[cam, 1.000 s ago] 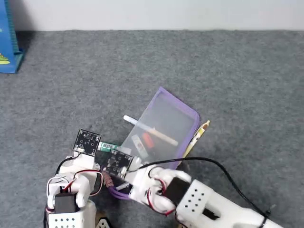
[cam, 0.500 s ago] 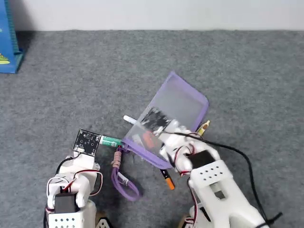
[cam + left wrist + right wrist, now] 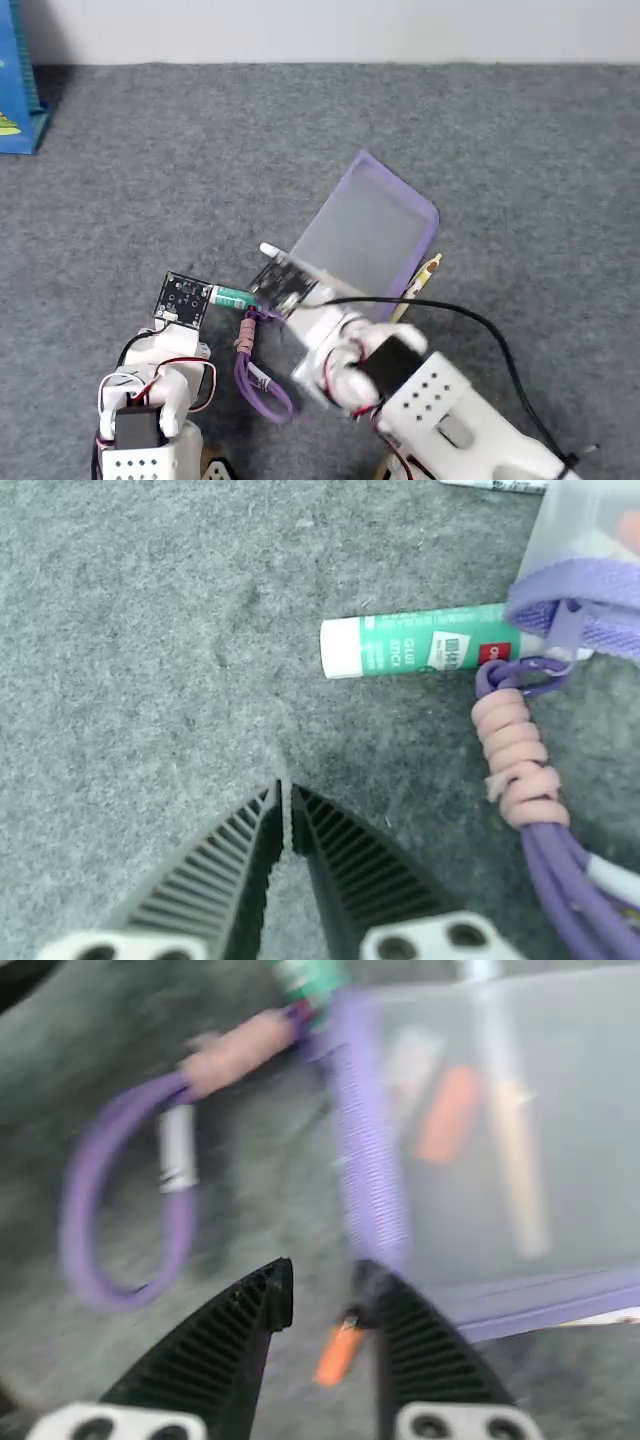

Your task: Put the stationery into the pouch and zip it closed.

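The translucent purple-edged pouch (image 3: 365, 230) lies mid-table with several items inside. A green glue stick (image 3: 232, 296) lies on the carpet at its near-left corner, beside the pink coil (image 3: 246, 335) and purple wrist strap (image 3: 258, 385). My left gripper (image 3: 286, 802) is shut and holds nothing, a short way from the glue stick (image 3: 420, 650). My right gripper (image 3: 325, 1295) hangs open over the pouch's (image 3: 500, 1140) near edge, with an orange pen (image 3: 338, 1352) on the carpet below the gap. In the high view this right gripper (image 3: 290, 295) covers the pouch's near-left corner.
A yellow pencil (image 3: 420, 280) lies along the pouch's right side, and a white pen's tip (image 3: 270, 250) pokes out on the left. A blue box (image 3: 15, 80) stands at the far left. A wall bounds the far side; open grey carpet (image 3: 150, 180) surrounds the pouch.
The right arm swung right over the pouch, which slid farther away and to the right, then came back left. An orange pen appeared on the carpet. The left arm stayed still.
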